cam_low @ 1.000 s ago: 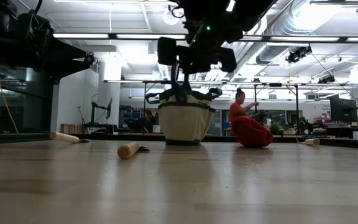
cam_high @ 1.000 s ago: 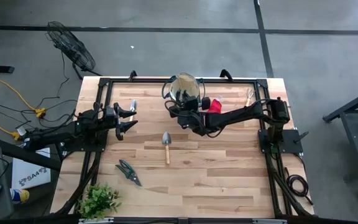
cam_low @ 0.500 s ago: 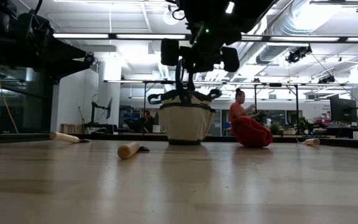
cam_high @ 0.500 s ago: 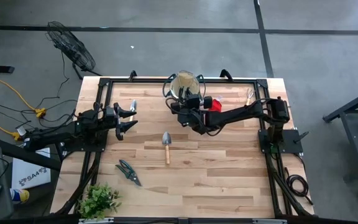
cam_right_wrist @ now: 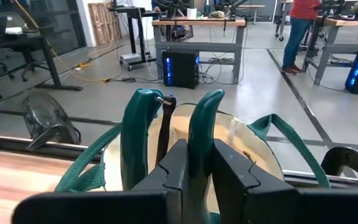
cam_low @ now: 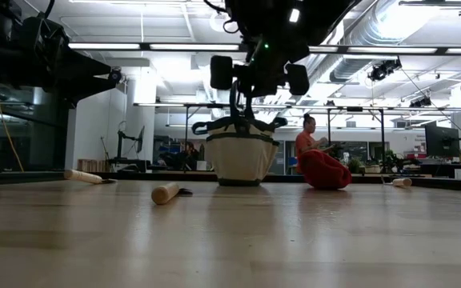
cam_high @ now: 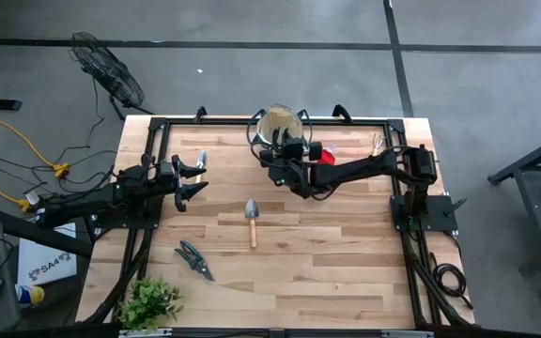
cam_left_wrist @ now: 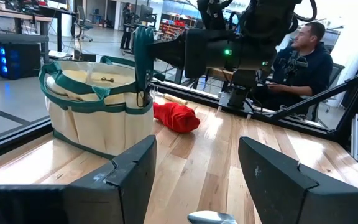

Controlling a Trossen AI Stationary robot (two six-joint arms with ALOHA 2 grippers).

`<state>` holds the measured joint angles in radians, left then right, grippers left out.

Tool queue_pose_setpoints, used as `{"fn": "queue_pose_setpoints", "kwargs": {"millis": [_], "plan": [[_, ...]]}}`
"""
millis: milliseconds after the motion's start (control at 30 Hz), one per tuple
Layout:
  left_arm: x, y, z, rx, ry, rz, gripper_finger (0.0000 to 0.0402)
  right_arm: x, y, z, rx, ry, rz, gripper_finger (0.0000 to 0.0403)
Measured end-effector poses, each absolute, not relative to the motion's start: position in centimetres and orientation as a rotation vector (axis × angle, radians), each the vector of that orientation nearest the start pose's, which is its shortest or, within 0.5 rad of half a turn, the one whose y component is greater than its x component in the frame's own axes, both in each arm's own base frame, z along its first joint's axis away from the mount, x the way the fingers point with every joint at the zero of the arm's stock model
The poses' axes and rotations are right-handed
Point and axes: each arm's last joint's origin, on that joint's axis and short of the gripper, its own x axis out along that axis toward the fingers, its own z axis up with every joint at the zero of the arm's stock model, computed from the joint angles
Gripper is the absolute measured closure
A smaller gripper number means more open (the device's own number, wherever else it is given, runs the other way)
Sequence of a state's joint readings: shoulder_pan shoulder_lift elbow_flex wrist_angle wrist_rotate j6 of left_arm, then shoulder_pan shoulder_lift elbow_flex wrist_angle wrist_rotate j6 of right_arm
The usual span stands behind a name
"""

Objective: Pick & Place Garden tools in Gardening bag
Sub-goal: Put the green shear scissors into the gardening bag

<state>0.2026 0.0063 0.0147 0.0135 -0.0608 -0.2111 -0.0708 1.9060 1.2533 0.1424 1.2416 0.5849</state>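
Table (cam_high: 346, 263): right end effector (cam_right_wrist: 194, 163) clamps gardening bag's handles; contents probably hidden overhead.

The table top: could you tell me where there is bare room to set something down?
Bare wood lies right of the trowel toward the right arm's base, and between pruning shears and plant. Crowded: the far edge, with gardening bag, right gripper and red bundle.

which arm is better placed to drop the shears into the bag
Left. The right gripper is shut on the green handles of the gardening bag. The left gripper waits open at the table's left side.
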Motion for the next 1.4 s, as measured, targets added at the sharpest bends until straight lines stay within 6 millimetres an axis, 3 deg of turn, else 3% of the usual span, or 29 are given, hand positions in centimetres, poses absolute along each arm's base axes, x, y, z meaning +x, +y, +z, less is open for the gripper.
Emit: {"fn": "queue_pose_setpoints", "kwargs": {"millis": [467,1133,1400], "plan": [[9.5,2.1,16.9,-0.208,-0.050,0.260,0.0178,40.5,-6.3,19.6,0.245,0.074,-1.357,0.0356],[9.5,2.1,16.9,-0.208,-0.050,0.260,0.0178,40.8,-6.6,20.6,0.149,0.058,-1.388,0.0272],[9.5,2.1,16.9,-0.208,-0.049,0.260,0.0178,40.8,-7.4,20.8,0.173,0.033,-1.392,0.0266]]}}
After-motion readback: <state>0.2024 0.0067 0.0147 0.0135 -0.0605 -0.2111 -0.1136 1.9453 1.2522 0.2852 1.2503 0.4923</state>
